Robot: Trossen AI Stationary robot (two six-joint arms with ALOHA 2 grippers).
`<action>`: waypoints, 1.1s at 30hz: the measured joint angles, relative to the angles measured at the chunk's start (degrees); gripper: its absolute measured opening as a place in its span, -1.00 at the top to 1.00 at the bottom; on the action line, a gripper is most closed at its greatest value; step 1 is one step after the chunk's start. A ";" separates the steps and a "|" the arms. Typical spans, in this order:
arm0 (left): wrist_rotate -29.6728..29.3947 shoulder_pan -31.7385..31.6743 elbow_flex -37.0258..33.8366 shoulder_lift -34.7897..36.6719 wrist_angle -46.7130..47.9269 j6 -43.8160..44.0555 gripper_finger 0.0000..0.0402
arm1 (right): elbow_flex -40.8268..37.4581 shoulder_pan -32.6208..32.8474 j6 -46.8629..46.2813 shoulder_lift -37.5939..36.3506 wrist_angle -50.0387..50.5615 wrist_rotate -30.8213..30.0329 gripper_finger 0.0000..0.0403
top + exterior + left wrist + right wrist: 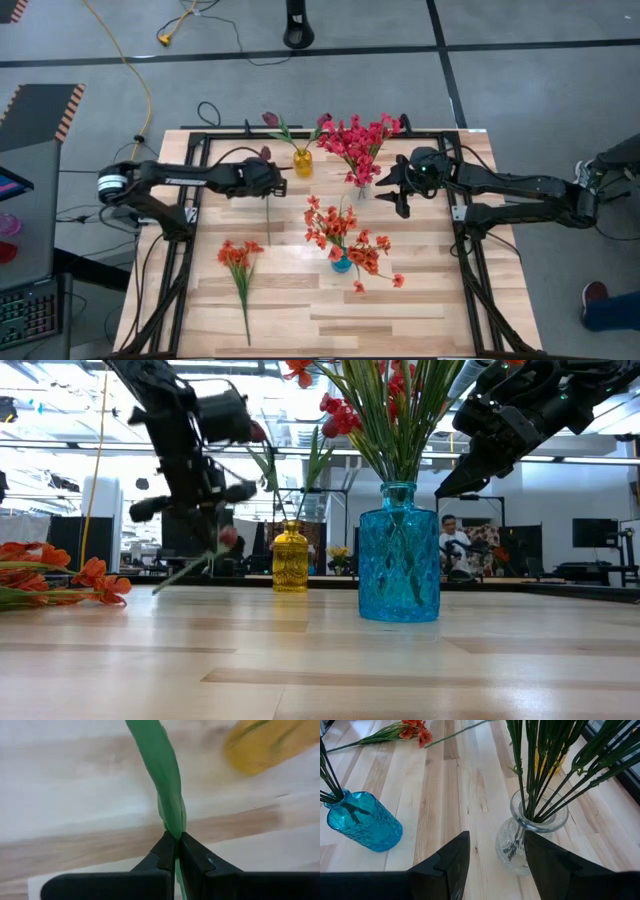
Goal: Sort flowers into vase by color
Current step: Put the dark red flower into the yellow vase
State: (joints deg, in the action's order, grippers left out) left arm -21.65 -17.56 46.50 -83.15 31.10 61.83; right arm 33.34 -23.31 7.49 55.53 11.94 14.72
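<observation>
Left pincer, clamped on a maroon tulip's stem, should next lift it into the yellow vase just beside; right pincer waits open.

No lettering, labels, brand marks or numbers can be read on the wooden table, nor on the blue vase standing on it — and no signs.

place: robotics lab; cues: taped concrete floor; monitors; seated person
</observation>
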 joint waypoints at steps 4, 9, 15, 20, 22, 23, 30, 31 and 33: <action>-5.13 3.11 0.00 5.61 -0.71 -1.62 1.00 | 0.01 0.00 0.00 0.01 0.00 0.00 -0.06; -12.63 9.02 0.05 12.00 -4.00 -4.18 1.00 | 0.00 0.02 0.00 0.00 0.00 0.00 -0.06; -21.37 16.50 0.07 14.53 -17.37 -17.44 1.00 | 0.00 0.00 0.00 0.00 0.02 0.00 -0.06; -22.67 20.03 0.11 14.53 -32.76 -36.04 1.00 | 0.00 0.00 0.00 0.00 0.02 0.00 -0.06; -22.81 20.66 0.11 14.53 -37.45 -40.59 1.00 | 0.01 0.01 0.00 0.00 0.02 0.00 -0.06; -22.79 20.79 0.11 14.53 -39.53 -42.79 1.00 | 0.00 0.02 0.00 0.00 0.02 0.00 -0.06; -22.81 19.44 0.11 14.53 -50.93 -59.22 1.00 | 0.00 0.02 0.00 0.00 0.00 0.00 -0.06; -22.77 18.92 0.11 14.53 -52.84 -61.56 1.00 | 0.00 0.02 0.00 0.00 0.00 0.00 -0.06; -22.24 17.57 0.13 14.53 -56.71 -66.34 1.00 | 0.00 0.00 0.00 0.00 0.00 0.00 -0.06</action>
State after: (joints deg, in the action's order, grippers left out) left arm -43.89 0.02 46.63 -68.62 -25.60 -4.51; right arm 33.34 -23.31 7.49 55.53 11.94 14.72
